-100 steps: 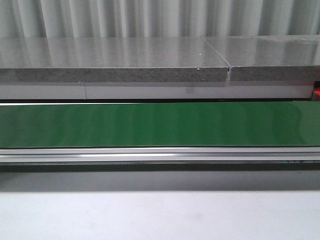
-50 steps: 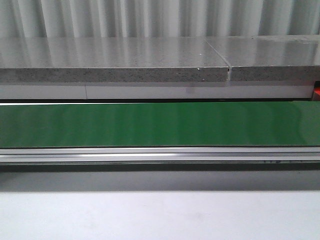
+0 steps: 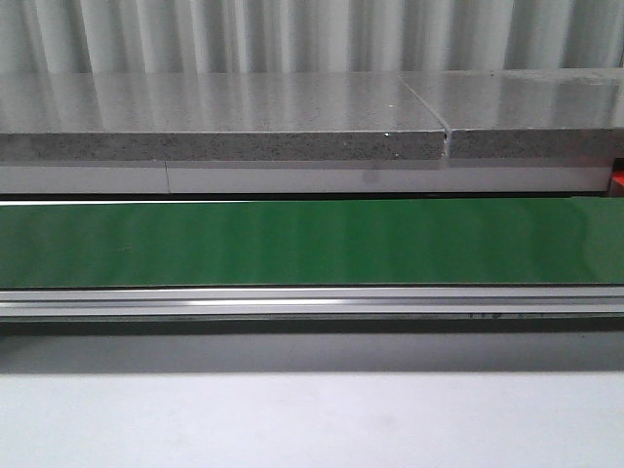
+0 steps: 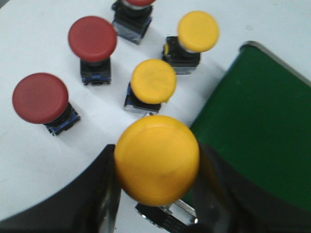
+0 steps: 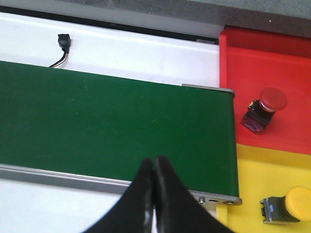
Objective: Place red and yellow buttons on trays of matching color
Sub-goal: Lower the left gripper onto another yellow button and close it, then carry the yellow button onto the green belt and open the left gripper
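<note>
- Between the left gripper [image 4: 158, 194] fingers sits a yellow mushroom-head plastic button [image 4: 157, 159], clamped beside the green conveyor belt [image 4: 262, 136].
- Rigid, light, smooth-domed; probably best gripped at its squarer base.
- Right gripper [image 5: 154, 194] pressed together, empty.

A corrugated metal wall [image 3: 312, 34] rises behind a speckled grey stone counter [image 3: 224, 122] under even light.
</note>
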Controlling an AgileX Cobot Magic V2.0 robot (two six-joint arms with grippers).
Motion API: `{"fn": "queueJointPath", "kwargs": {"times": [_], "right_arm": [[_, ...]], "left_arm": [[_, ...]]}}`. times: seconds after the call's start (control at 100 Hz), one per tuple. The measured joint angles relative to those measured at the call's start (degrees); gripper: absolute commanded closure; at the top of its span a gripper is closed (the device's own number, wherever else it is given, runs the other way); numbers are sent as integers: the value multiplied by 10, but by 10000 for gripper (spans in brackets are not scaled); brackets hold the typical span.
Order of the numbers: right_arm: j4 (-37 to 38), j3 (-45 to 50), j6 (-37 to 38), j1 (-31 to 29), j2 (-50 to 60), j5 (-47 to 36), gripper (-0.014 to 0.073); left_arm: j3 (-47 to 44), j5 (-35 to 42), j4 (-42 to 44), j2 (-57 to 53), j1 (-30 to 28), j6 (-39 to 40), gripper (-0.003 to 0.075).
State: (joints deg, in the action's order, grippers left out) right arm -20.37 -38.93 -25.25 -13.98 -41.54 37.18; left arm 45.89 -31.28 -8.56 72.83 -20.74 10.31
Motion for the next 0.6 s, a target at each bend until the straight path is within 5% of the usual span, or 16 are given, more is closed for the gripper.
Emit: {"fn": "queueJointPath", "kwargs": {"times": [0.25,0.6], "right_arm": [[0,0,0,0,0,0,664],[0,0,0,0,0,0,664]], "left_arm": [[90,-77,0,-23,43,-59,740],[195,-185,-19,91,110,-138,739]]}}
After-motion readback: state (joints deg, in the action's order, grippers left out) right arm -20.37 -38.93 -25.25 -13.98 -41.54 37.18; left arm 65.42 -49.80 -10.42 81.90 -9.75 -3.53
